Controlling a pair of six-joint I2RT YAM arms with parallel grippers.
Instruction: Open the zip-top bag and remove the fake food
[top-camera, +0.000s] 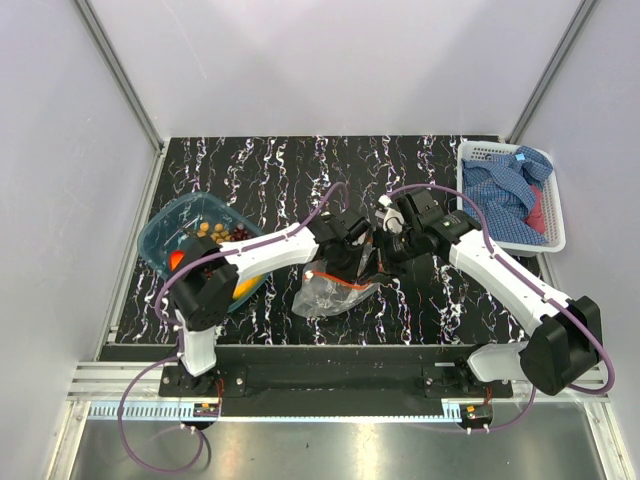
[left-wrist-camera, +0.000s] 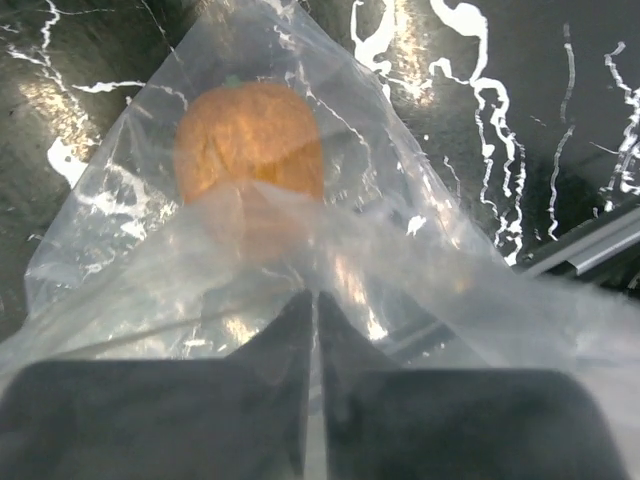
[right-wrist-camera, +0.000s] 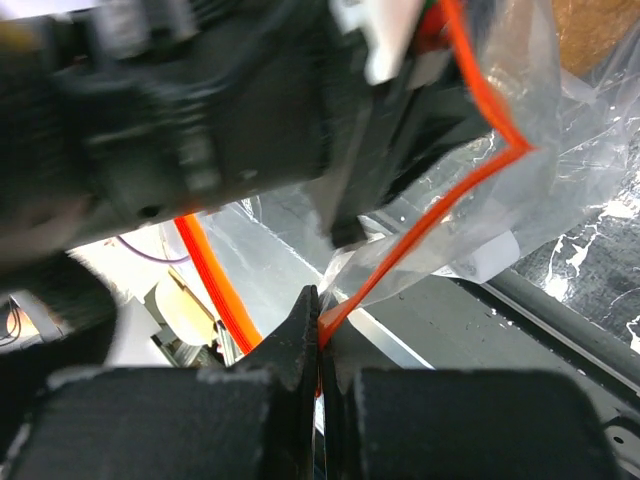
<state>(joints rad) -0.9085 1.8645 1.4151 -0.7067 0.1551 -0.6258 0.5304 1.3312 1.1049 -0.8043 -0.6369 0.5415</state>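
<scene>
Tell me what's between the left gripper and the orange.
Only clear film of the zip-top bag, in the left wrist view; the orange lies inside, past the left gripper.

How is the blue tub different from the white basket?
The blue tub is see-through with smooth walls; the white basket is not see-through and has slotted sides. The tub sits on the left of the table; the basket sits at the far right. The tub holds small toy fruit; the basket holds a blue checked cloth. Both are open on top and rest on the black marbled table.
</scene>
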